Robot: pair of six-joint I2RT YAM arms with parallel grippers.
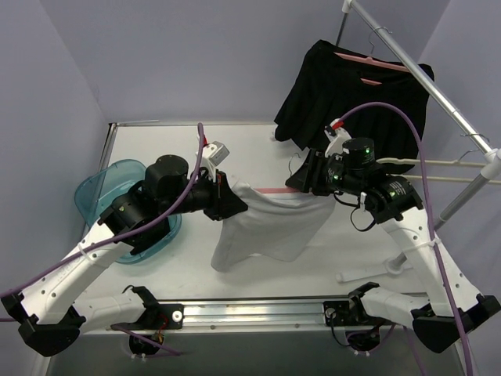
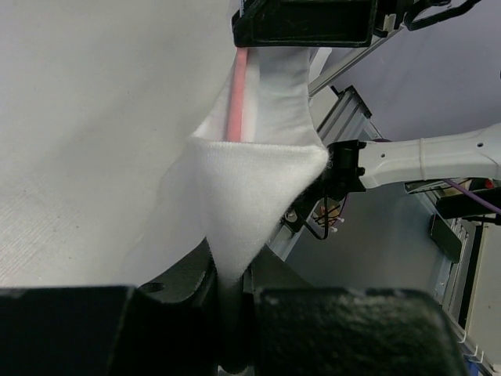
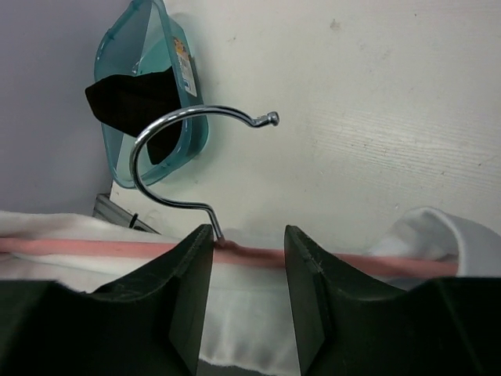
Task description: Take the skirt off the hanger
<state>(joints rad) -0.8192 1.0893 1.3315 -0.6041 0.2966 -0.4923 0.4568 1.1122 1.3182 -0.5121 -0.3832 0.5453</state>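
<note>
A white skirt (image 1: 266,227) hangs stretched between my two grippers above the table, still on a pink hanger (image 1: 275,190). My left gripper (image 1: 233,197) is shut on a corner of the skirt's waist (image 2: 250,188), and the cloth runs down between its jaws (image 2: 231,290). In that view the hanger's pink bar (image 2: 239,102) shows inside the waistband. My right gripper (image 3: 248,243) stands open at the hanger's middle, its jaws astride the pink bar (image 3: 250,257). Its left finger (image 3: 188,274) touches the foot of the metal hook (image 3: 168,145).
A teal bin (image 1: 102,192) with a black garment (image 3: 133,98) in it sits at the table's left. A black skirt (image 1: 352,94) hangs from a metal rack rail (image 1: 423,70) at back right, beside bare white hangers (image 1: 423,164). The rack's white foot (image 1: 376,272) lies on the table near the right arm.
</note>
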